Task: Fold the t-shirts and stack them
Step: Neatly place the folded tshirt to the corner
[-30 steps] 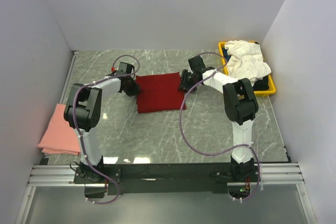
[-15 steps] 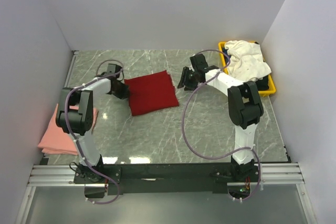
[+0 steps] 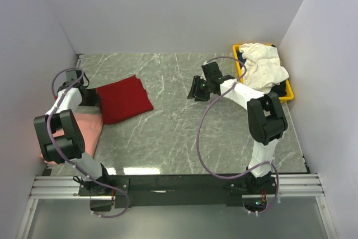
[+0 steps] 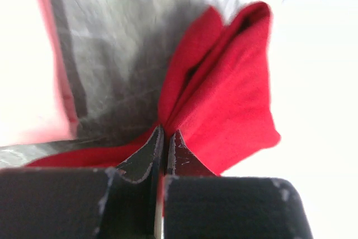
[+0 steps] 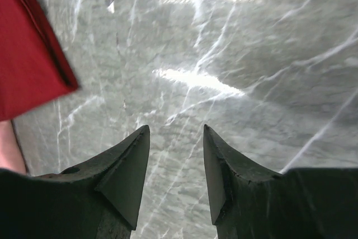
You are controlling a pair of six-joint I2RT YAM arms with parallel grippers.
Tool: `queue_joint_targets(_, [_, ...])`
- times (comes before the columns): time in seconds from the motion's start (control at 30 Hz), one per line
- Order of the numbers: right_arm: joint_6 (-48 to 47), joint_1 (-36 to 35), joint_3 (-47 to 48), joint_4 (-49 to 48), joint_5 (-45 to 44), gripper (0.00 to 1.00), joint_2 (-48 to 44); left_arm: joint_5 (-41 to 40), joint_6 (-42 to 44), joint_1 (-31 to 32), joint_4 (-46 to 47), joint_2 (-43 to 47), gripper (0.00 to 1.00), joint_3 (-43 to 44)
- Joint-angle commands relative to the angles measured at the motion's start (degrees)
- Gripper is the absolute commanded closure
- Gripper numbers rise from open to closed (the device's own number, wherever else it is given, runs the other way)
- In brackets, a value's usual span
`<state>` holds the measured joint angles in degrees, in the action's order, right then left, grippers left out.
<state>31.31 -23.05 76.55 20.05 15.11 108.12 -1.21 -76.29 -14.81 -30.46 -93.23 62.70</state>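
Observation:
The folded dark red t-shirt (image 3: 123, 98) lies at the table's left, its left edge over the salmon-pink t-shirt (image 3: 84, 132). My left gripper (image 3: 94, 98) is shut on the red shirt's left edge; in the left wrist view (image 4: 166, 134) the jaws pinch the red cloth (image 4: 224, 110). My right gripper (image 3: 194, 90) is open and empty over bare table at centre-right; in the right wrist view (image 5: 176, 132) only the red shirt's corner (image 5: 28, 54) and a bit of the pink shirt show at far left. The white/cream t-shirt (image 3: 262, 62) lies heaped in the yellow bin (image 3: 288, 96).
The yellow bin stands at the back right against the right wall. The pink shirt lies at the table's left edge by the left wall. Walls close the table on three sides. A metal rail (image 3: 179, 186) runs along the near edge.
My left gripper has dragged the red shirt leftward from the table's centre onto the pink shirt's edge. My right gripper has let go and stayed near the centre, now apart from the shirt.

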Motion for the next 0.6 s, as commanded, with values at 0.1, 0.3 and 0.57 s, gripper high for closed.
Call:
queue_joint_targets(0.1, [0.51, -1.65, -0.79, -2.21, 0.97, 0.50, -4.49, -2.39, -4.83, -4.61, -4.00, 5.95, 0.99, 4.19])
queue_joint_targets(0.3, [0.24, -1.91, -1.58, -2.04, 1.32, 0.50, -5.90, -4.05, -6.15, -7.43, -4.07, 8.42, 0.99, 6.20])
queue_joint_targets(0.57, [-0.11, -2.97, -1.14, -1.42, 1.50, 0.50, -6.60, -8.89, -7.11, -8.31, -8.39, 13.32, 0.99, 8.67])
